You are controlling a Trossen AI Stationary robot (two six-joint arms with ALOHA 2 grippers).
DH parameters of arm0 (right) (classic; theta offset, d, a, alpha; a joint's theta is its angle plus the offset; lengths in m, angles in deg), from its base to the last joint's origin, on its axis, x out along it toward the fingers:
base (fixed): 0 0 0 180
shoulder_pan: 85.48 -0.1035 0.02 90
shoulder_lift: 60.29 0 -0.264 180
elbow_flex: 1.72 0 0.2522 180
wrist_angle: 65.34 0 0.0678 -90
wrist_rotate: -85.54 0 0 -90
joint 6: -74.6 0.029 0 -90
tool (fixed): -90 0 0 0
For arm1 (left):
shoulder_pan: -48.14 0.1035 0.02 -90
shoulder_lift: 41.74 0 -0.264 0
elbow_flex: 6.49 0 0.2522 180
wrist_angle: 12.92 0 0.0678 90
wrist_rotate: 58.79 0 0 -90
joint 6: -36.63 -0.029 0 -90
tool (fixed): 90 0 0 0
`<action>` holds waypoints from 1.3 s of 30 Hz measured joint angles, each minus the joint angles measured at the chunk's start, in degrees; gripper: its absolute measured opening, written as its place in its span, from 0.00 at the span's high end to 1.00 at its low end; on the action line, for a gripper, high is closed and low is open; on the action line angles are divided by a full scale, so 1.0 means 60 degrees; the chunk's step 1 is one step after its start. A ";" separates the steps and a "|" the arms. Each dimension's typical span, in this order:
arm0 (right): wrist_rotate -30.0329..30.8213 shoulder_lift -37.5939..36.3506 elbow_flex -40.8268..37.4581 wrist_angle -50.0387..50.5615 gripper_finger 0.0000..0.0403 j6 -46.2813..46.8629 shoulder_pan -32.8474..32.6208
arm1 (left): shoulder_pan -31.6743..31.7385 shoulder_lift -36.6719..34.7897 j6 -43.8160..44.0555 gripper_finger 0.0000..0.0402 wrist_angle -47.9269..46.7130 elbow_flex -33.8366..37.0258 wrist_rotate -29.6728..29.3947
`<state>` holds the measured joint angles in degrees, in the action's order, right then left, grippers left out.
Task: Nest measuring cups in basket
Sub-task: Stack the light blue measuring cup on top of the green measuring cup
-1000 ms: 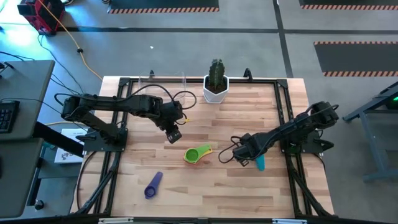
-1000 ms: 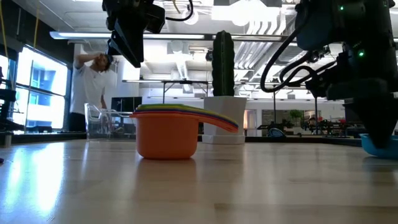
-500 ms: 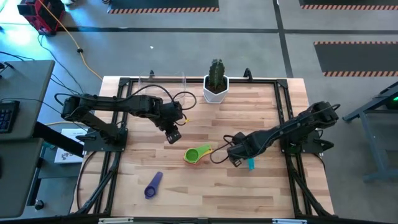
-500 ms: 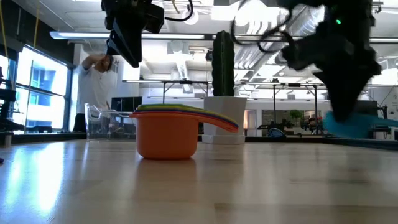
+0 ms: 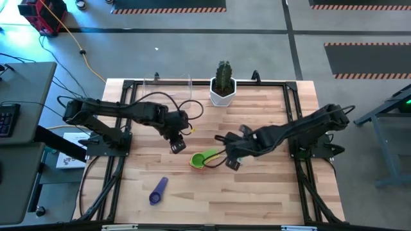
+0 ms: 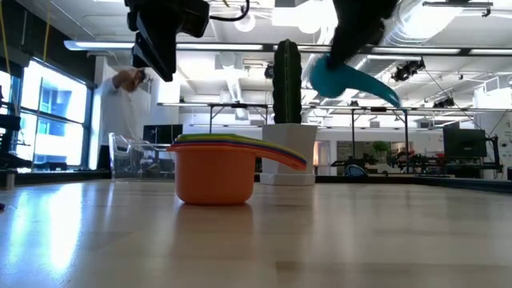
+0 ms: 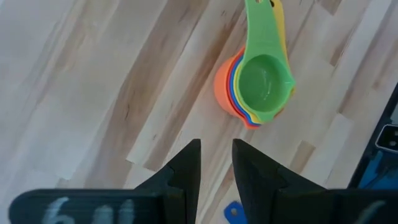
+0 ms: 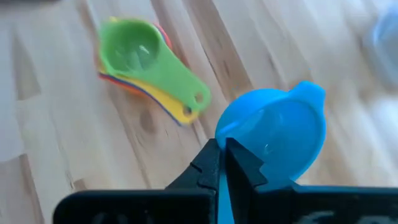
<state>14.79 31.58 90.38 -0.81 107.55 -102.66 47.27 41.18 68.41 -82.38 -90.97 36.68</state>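
A nested stack of measuring cups (image 5: 204, 159), green on top and orange at the bottom, stands on its base mid-table (image 6: 214, 172). A purple cup (image 5: 158, 190) lies alone near the near edge. The clear basket (image 5: 172, 83) sits at the far edge, left of the cactus pot. My right gripper (image 5: 231, 160) hovers just right of the stack, shut on a blue-teal cup (image 8: 273, 134). My left gripper (image 7: 216, 163) hangs above the table just left of and beyond the stack, slightly open and holding nothing. My right gripper pinches the blue-teal cup between its two fingers at the side of the bowl nearest them (image 8: 231, 134); the handle sticks out to the right past the fingers. The bowl sticks out past the fingertips, open side up. The cup (image 6: 340, 78) is lifted clear, higher than the stack.
A white pot with a green cactus (image 5: 223, 86) stands at the far edge, right of the basket. Black frame rails (image 5: 292, 109) run along the table's sides. Bare wood lies along the near edge, right of the purple cup. A person stands in the room beyond (image 6: 120, 104).
My right gripper has carried the blue-teal cup from the right side of the table toward the stack, lifting it off the wood to well above the stack's height. My left gripper has shifted a little toward the near edge.
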 joint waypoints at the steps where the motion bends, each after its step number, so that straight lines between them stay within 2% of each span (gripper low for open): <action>1: 0.0007 0.0000 0.0127 -0.0092 1.00 -0.0489 0.0052 | -0.0044 0.0000 0.0133 0.80 0.0000 0.0000 0.0002; 10: -0.0005 0.0000 0.0771 -0.1471 1.00 -0.5086 0.0377 | -0.0593 0.0000 0.1694 0.80 -0.0004 0.0000 0.0001; 16: -0.0102 0.0000 0.1126 -0.2071 1.00 -0.7056 0.0388 | -0.0975 0.0000 0.2910 0.80 -0.0015 0.0000 0.0002; 26: -0.0152 0.0103 0.1455 -0.2417 1.00 -0.9729 0.0411 | -0.1251 0.0000 0.4235 0.80 -0.0015 0.0000 -0.0090; 30: -0.0592 0.0499 0.1455 -0.2781 1.00 -1.0685 0.0417 | -0.1245 0.0000 0.4471 0.80 -0.0013 0.0000 -0.0252; 35: -0.0653 0.1048 0.1451 -0.2838 1.00 -1.1161 0.0355 | -0.1233 0.0000 0.4453 0.80 -0.0011 0.0000 -0.0316; 39: -0.1361 0.1396 0.1451 -0.2870 1.00 -1.1254 0.0337 | -0.1233 0.0000 0.4493 0.80 -0.0015 0.0000 -0.0727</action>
<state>6.63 39.96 99.08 -18.02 40.03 -100.64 39.87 41.18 95.36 -82.47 -90.97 32.31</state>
